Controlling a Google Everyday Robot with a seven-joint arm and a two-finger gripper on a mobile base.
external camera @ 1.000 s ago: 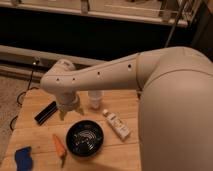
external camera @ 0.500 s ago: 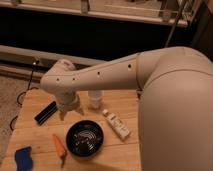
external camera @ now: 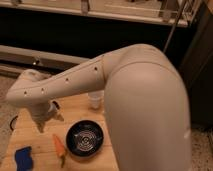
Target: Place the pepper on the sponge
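Small slender orange pepper (external camera: 59,148) lies on wooden tabletop (external camera: 29,138), just below-right of the tool (external camera: 48,116). Long axis runs approx. toward camera, dark stem end nearest. Flat bright-blue sponge (external camera: 23,158) sits left of the pepper, apart. Tool hangs above, prob. empty; clenched or released, can't tell.

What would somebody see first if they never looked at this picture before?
The huge pale robot arm fills the right side and stretches left over the wooden table, with its tool hanging near the table's left edge. Just below the tool lies the orange pepper, beside a round black bowl, and the bright blue sponge sits in the bottom left corner.
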